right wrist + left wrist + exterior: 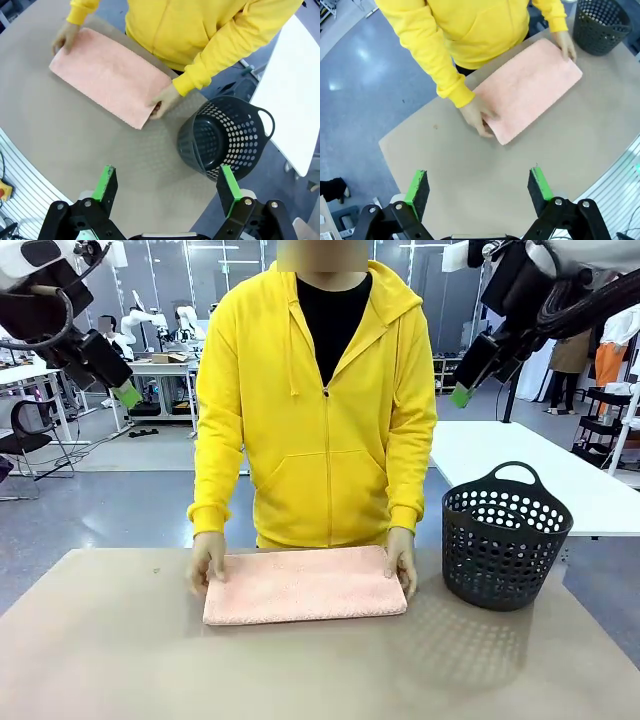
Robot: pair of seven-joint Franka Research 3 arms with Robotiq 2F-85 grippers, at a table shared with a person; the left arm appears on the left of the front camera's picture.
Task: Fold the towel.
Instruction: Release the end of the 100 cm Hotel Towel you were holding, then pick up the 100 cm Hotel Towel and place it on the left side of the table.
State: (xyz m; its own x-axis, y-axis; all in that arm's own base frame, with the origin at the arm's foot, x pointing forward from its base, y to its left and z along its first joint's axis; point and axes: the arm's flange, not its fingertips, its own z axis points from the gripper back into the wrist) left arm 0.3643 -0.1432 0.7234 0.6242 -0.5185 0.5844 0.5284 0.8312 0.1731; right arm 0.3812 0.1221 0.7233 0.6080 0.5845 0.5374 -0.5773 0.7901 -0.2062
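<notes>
As seen from the front, the towel (305, 585) lies flat as a pink rectangle on the brown surface (120, 650), near its far edge, directly before a person in a yellow hooded jacket (320, 410). One hand (207, 560) rests at the towel's short end at picture left, the other hand (402, 562) at the short end at picture right. A black perforated basket (505, 540) stands upright on the surface just right of the towel, apart from it. Both arms are raised well above the surface. The left jaws at upper left and the right jaws at upper right each show a single green pad, and how wide either stands cannot be told from this angle.

Left wrist view: the left jaws stand wide open, pads (418, 187) well apart, nothing between them, high over bare surface (470, 165). The towel (530, 87) lies farther off, a hand at each short end. The basket (600, 25) stands beyond its far end.

Right wrist view: the right jaws stand wide open and empty, pads (106, 182) well apart. The towel (107, 75) lies flat with a hand at each short end. The basket (225, 135) stands near the towel's nearer end, not touching the cloth. A white table (295, 85) shows beyond the basket.
</notes>
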